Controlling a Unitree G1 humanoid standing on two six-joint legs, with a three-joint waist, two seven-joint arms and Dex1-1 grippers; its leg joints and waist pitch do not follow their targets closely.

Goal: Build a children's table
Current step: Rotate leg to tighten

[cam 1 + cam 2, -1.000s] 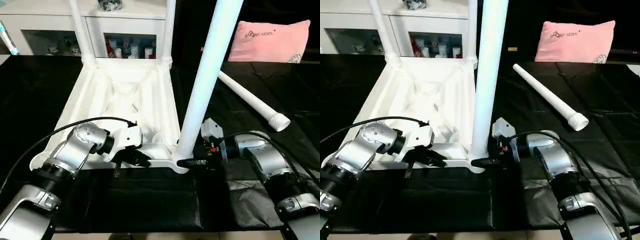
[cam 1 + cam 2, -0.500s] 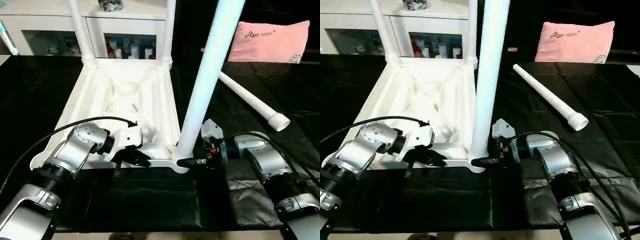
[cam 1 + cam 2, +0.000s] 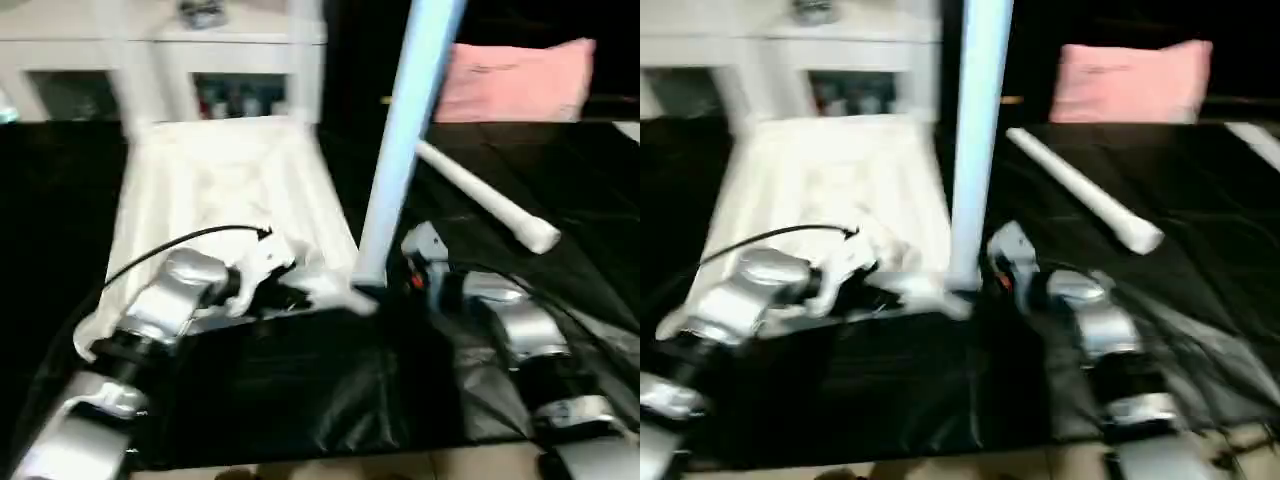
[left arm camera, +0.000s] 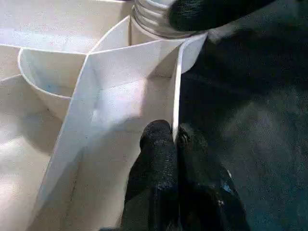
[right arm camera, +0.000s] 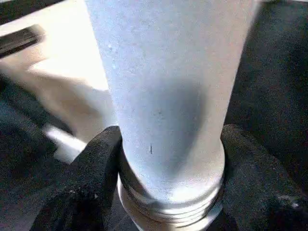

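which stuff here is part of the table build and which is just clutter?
Job: tabletop, upside down; leg upright at its near corner, in the right gripper; two legs at the far corners; loose leg on the cloth.
Clutter: pink pillow, cabinet.

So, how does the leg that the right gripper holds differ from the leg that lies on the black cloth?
The held leg stands upright, its threaded end at a corner socket of the tabletop; the loose leg lies flat on the black cloth, apart from the tabletop. The right gripper clasps the held leg near its base; nothing touches the loose leg. Both are long white tubes.
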